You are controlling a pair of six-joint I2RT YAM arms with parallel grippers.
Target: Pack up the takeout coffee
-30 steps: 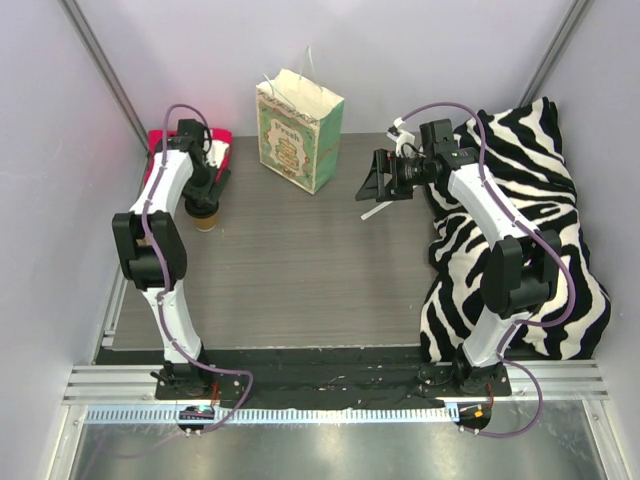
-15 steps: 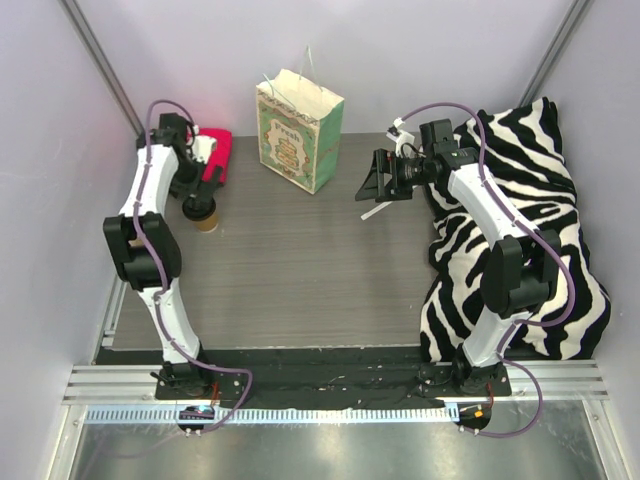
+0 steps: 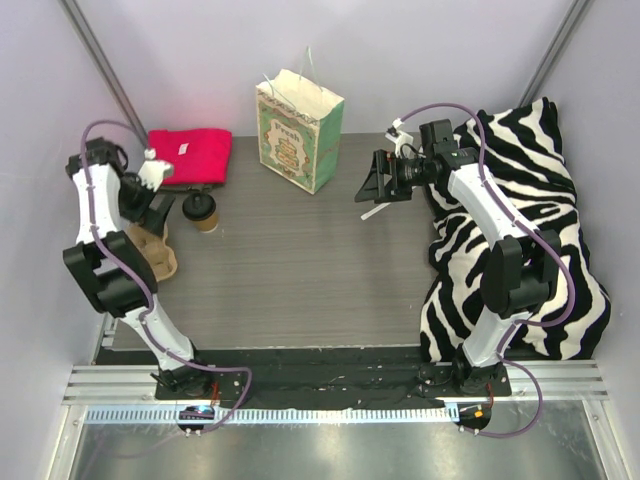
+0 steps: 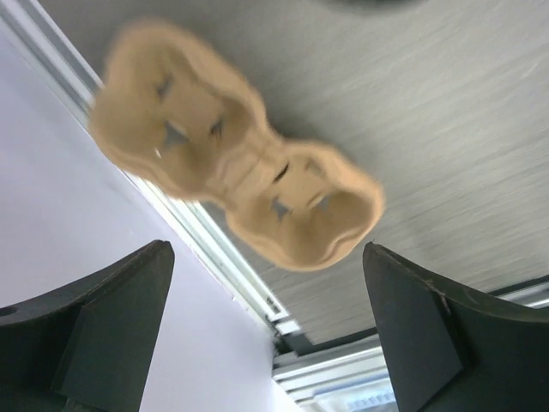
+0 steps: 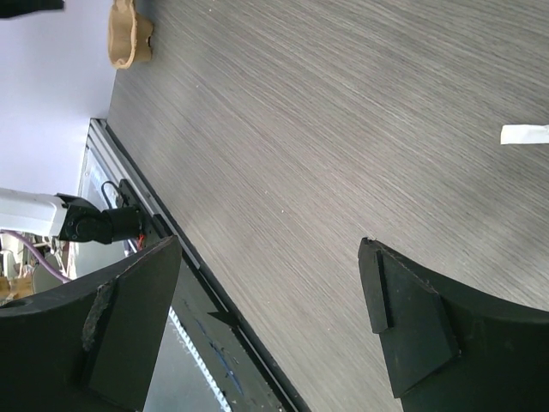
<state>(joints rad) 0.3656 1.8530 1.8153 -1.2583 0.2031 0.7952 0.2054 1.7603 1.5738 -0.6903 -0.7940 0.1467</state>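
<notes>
Top view: you look down on a grey wood-grain table [image 3: 300, 270] with both arms. Your left gripper [image 3: 156, 212] hangs at the table's left edge, jaws spread wide and holding nothing. The cup [image 3: 206, 222], small and tan with its black lid [image 3: 200, 204] on, stands upright just beside those jaws on their inner side, not touching them. A beige pulp tray [image 3: 155, 255] lies under the jaws and a little nearer to you. A red cloth [image 3: 190, 155] lies just beyond them. A white-and-green bag [image 3: 298, 130] stands upright between the two pairs of jaws, nearer the right pair. Your right gripper [image 3: 368, 185] hovers above the table, jaws wide, nothing in them. A white paper slip [image 3: 378, 211] shows just beside the right jaws. A zebra cloth [image 3: 540, 180] is heaped behind that arm.

Left wrist view: the gripper's dark fingers [image 4: 111, 326] frame the bottom corners, far apart, with nothing gripped. The tray, blurred, lies beyond the gap and shows two wells. A dark blur touches the top edge; you cannot tell what it is. A lilac wall [image 4: 69, 206] runs beside the left finger.

Right wrist view: the fingers stand wide, with wood grain between them. The tray sits small, far beyond the left finger. The slip lies beyond the right finger, at the frame's edge.
</notes>
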